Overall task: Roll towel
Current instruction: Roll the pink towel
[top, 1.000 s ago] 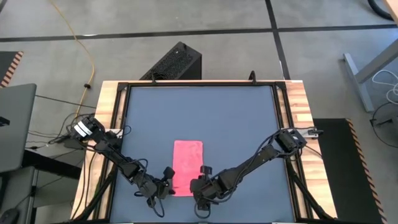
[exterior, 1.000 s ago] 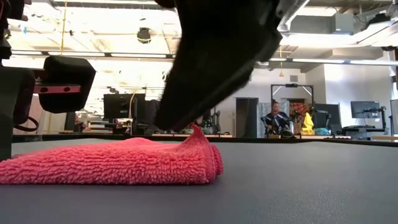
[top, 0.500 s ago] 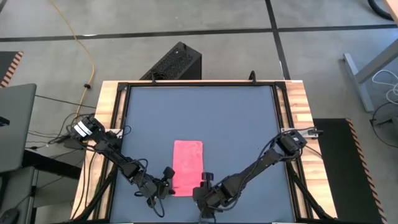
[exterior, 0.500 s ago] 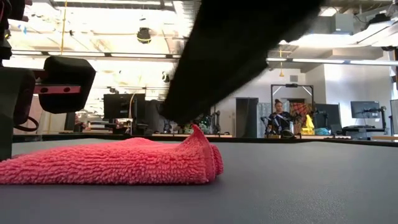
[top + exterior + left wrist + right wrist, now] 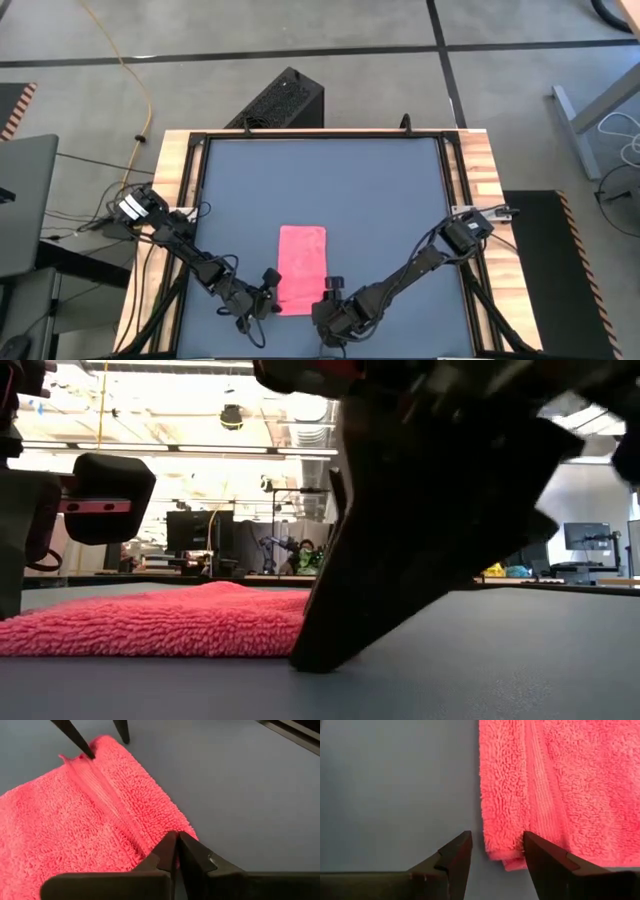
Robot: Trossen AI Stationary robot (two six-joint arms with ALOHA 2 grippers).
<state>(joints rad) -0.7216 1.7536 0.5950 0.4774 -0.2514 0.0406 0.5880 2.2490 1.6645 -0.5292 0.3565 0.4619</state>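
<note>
The pink towel (image 5: 301, 268) lies flat on the dark grey table (image 5: 380, 200), near its front edge. My left gripper (image 5: 270, 293) is at the towel's near left corner, shut above it (image 5: 177, 840). My right gripper (image 5: 329, 297) is open at the near right corner. In the right wrist view that corner (image 5: 495, 852) lies between its two fingers, one finger (image 5: 452, 855) over bare table, the other (image 5: 545, 857) over the towel. In the low view a right finger (image 5: 420, 540) stands in front of the towel (image 5: 150, 625) and hides that corner. My left gripper holds its two shut fingers, empty, over the towel's near left corner (image 5: 150, 845), where the flat hem band runs in. The fingers come low from the table's left side. The towel lies on the table, slack, not lifted.
A raised black frame and wooden strips (image 5: 470, 170) border the table. Bare table lies beyond the towel on the far side (image 5: 320, 180). A black box (image 5: 280, 100) and a yellow cable (image 5: 130, 70) lie on the floor behind. People sit far back in the room (image 5: 305, 555).
My right gripper has drawn off the towel's raised near right corner, gone slightly toward the table's near edge, and come down until a finger tip is at table level beside the towel. The towel's body has stayed flat. My left gripper has kept still.
</note>
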